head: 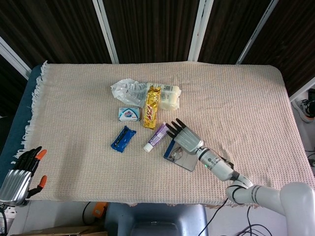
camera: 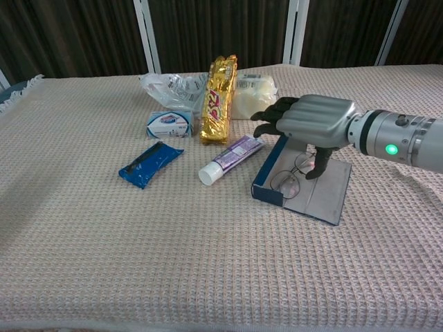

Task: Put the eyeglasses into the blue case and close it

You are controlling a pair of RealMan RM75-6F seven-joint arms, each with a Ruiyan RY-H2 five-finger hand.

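The blue case point(camera: 325, 200) lies open on the cloth, its blue wall toward the toothpaste and its grey inside facing up. The eyeglasses point(camera: 284, 183) lie inside it, lenses near the blue wall. My right hand point(camera: 308, 124) hovers over the case's far end, fingers spread toward the left and the thumb pointing down beside the glasses; it holds nothing. From the head view, the same hand point(head: 184, 139) covers the upper part of the case point(head: 187, 162), with the eyeglasses point(head: 175, 156) showing below it. My left hand point(head: 19, 174) hangs empty, fingers apart, off the table's front left corner.
A purple toothpaste tube point(camera: 230, 158) lies just left of the case. Farther left are a blue packet point(camera: 149, 164) and a soap box point(camera: 169, 124). A gold packet point(camera: 220, 97), a clear plastic bag point(camera: 173, 86) and a white pack point(camera: 255, 93) sit behind.
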